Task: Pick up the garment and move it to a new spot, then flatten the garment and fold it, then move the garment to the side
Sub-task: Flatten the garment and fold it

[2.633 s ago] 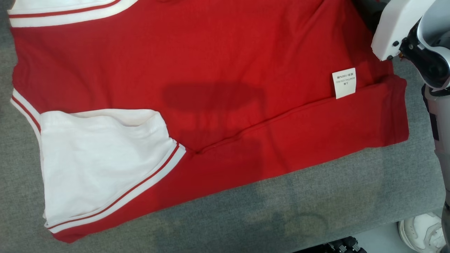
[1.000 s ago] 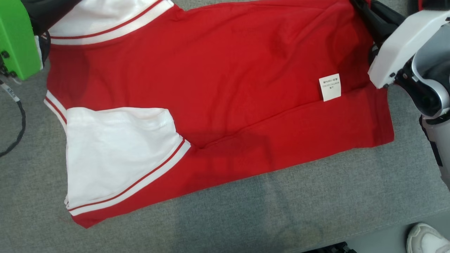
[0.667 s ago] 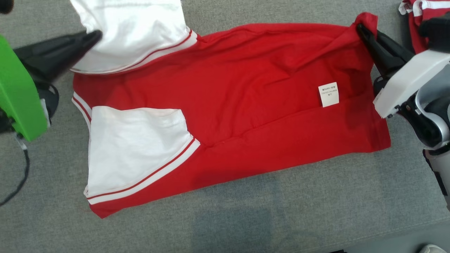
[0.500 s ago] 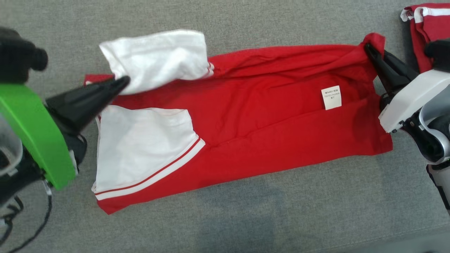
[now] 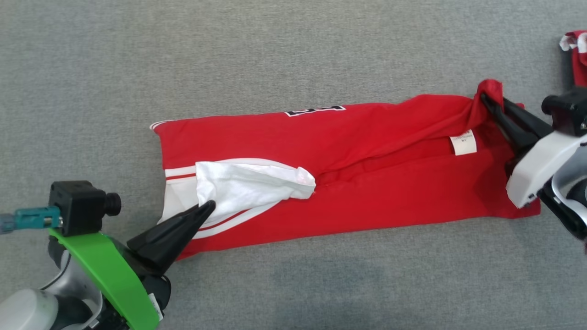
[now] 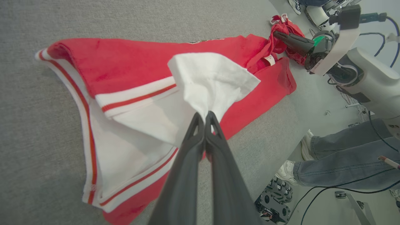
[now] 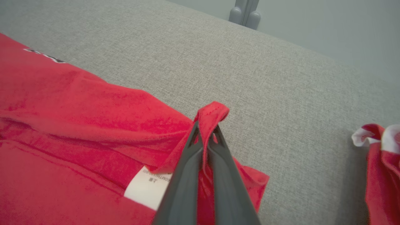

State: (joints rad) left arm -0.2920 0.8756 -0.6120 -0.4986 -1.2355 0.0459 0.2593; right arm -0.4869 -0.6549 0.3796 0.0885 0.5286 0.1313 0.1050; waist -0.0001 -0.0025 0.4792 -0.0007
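surface: grey fabric tabletop (image 5: pixel 293 55), wide and bare on the far side and to the left; near edge drops off at the right in the left wrist view, where a person's legs (image 6: pixel 347 162) stand by it.
garment: red garment (image 5: pixel 367 183) with white trim lies mid-tabletop as a long band, far half doubled over the near half; care label (image 5: pixel 463 142) near its right end.
left gripper (image 5: pixel 206 208): fingers closed tight on the white sleeve (image 5: pixel 252 185), pinched at the tip, at the band's near-left end.
right gripper (image 5: pixel 486 101): fingers closed on a bunched red corner at the far-right end, cloth looped over the tips.
second item: another red-and-white garment (image 5: pixel 575 55) far right, near the right gripper.
step: fold in progress, probably.
risk: sleeve grip is thin, could slip if pulled; uneven pull between the arms would skew the fold; right arm could snag the other garment.
room: plenty far and left; tight at the right and near edge.
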